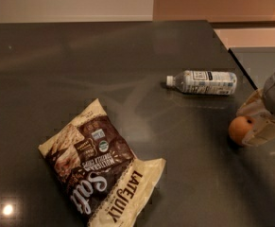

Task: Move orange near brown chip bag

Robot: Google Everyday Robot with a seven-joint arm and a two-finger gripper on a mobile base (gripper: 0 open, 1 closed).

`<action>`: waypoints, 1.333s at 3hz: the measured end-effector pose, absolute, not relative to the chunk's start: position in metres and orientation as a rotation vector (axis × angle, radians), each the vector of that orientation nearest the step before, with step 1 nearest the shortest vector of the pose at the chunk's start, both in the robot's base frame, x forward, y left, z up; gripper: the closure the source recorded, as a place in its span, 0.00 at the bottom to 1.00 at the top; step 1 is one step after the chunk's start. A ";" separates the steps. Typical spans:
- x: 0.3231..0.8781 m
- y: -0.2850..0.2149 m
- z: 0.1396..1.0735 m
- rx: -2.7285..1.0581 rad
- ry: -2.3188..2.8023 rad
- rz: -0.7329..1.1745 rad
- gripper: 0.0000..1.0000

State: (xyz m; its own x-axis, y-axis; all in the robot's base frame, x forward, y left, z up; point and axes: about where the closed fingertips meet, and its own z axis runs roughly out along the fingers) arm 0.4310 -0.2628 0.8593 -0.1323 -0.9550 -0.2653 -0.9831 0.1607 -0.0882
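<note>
The orange rests on the dark table at the right, near the table's right edge. My gripper comes in from the right edge of the camera view and sits right against the orange's right side, with its grey wrist above. The brown chip bag, cream and dark brown, printed "LATE JULY" and "Salt", lies flat at the lower left, far from the orange.
A clear plastic water bottle with a white label lies on its side behind the orange. The dark table ends at the right behind the gripper, with a pale floor beyond.
</note>
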 end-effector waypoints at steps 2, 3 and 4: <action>0.427 -0.245 0.876 -1.878 2.140 0.160 1.00; 0.413 -0.199 0.895 -1.943 2.039 0.217 1.00; 0.406 -0.156 0.899 -2.010 1.956 0.296 1.00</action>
